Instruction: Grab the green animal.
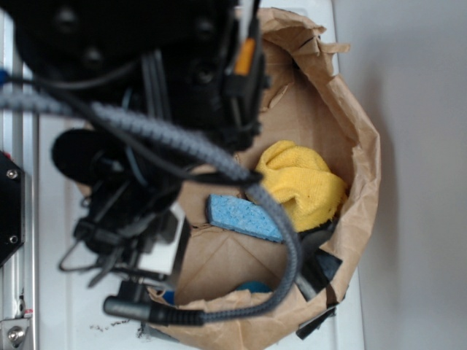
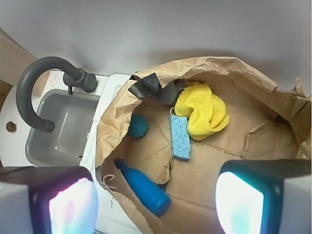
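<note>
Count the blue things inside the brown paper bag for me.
3. A blue rectangular sponge lies mid-bag beside the yellow terry cloth; a blue plastic bottle lies along the near-left wall; a teal-blue ball sits left. More may be hidden under the cloth.

The bag (image 2: 146, 112) is crinkled matt brown paper with torn edges, the yellow cloth (image 2: 202, 109) is nubby terry, the blue sponge (image 2: 180, 137) looks porous and rough, the blue bottle (image 2: 144, 187) is smooth plastic, and the grey sink (image 2: 63, 126) and its faucet (image 2: 34, 83) are matt plastic.
</note>
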{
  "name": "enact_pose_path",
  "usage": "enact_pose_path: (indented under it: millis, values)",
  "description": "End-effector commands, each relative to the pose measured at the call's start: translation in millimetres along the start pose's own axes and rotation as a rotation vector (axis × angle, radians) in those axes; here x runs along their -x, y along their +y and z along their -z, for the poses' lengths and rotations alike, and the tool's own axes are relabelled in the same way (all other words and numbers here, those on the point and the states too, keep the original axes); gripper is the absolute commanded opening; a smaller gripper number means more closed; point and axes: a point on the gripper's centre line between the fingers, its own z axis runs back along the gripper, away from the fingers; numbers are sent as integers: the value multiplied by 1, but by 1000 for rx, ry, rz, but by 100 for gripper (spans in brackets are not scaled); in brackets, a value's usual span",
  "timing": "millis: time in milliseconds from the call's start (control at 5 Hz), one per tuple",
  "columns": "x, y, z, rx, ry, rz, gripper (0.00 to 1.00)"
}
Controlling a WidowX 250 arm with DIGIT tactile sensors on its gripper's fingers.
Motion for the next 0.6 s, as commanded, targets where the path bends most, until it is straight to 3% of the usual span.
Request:
enact_pose_path:
  millis: [0,200,400]
  values:
    - [-5,5,-13,-20,-42,-9,100]
    - [-1,26,18,-73,-54,71,100]
    - [-1,51,34,-89,-42,114,100]
